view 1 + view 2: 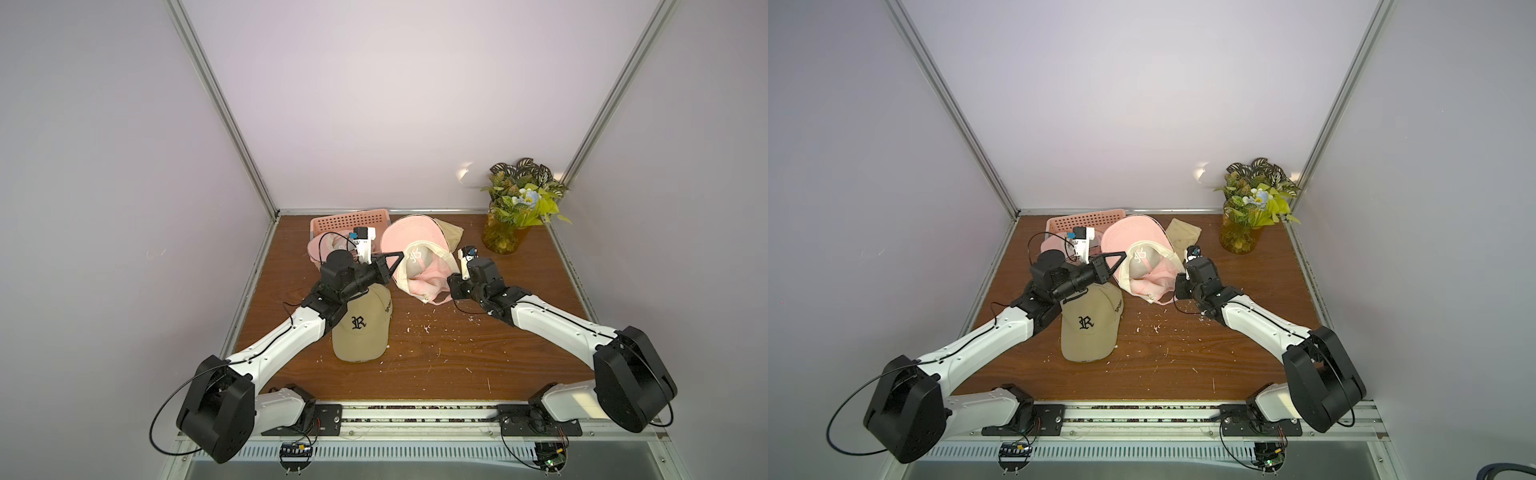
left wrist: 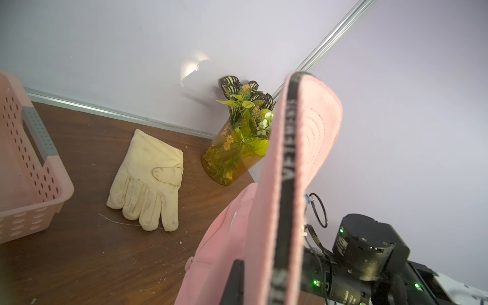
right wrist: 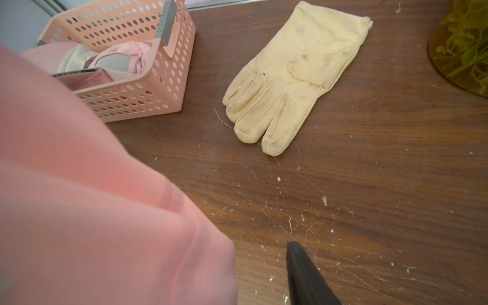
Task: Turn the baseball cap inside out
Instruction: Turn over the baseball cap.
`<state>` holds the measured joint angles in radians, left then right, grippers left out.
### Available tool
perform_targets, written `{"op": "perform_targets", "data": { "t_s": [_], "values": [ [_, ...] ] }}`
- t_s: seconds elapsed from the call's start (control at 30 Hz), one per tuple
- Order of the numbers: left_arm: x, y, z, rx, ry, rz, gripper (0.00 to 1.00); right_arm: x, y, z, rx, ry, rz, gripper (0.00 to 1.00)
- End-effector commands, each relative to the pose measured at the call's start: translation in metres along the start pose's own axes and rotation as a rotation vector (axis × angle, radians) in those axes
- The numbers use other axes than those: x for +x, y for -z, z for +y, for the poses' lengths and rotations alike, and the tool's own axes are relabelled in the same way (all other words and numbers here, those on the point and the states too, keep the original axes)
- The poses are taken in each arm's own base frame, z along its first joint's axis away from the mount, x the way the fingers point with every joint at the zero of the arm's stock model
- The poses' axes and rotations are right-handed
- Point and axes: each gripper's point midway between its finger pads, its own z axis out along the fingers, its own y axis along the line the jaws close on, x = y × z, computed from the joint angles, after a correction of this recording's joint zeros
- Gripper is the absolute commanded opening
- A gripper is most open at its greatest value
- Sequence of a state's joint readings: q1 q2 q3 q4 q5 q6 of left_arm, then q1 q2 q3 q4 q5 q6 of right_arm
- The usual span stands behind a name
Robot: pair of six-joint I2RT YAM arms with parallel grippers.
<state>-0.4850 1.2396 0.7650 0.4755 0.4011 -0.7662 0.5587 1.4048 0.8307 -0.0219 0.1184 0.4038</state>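
pink fabric baseball cap (image 1: 419, 277) (image 1: 1144, 286) is held by the left gripper above and just past the middle of the wooden counter (image 1: 457, 353) toward 12 o'clock. its crown is crumpled and partly everted, showing cream sweatband and grey lining. its stiff pink brim (image 1: 405, 239) (image 2: 311, 137) tilts up toward 11 o'clock, with black lettered tape along one edge.

- The pink cap (image 1: 415, 266) hangs rear-centre above the surface (image 1: 457, 357), brim tilted upward.
- The left pincer (image 1: 401, 254), jaws closed, meets its rim.
- The tan cap (image 1: 361, 332) lies crown-up nearer the front.
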Motion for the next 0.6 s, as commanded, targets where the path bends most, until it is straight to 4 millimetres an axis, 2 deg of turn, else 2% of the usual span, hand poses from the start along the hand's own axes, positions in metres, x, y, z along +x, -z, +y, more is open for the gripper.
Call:
{"op": "perform_targets", "data": {
  "t_s": [0.0,0.17,0.27,0.43,0.57],
  "values": [
    [-0.056,0.008,-0.022,0.056,-0.082,-0.231,0.02,0.025,0.003,-0.005,-0.004,0.046,0.111,0.36],
    [-0.05,-0.004,0.007,-0.076,-0.156,-0.243,0.02,0.018,0.022,0.036,-0.247,0.102,0.087,0.28],
    [-0.042,-0.012,0.02,-0.122,-0.196,-0.241,0.03,0.012,0.035,0.049,-0.326,0.106,0.067,0.27],
    [-0.028,-0.02,0.027,-0.154,-0.266,-0.235,0.02,0.0,0.049,0.048,-0.339,0.083,0.026,0.27],
    [-0.02,-0.023,0.027,-0.138,-0.236,-0.204,0.03,-0.013,0.056,0.031,-0.244,0.081,-0.043,0.42]
  ]
}}
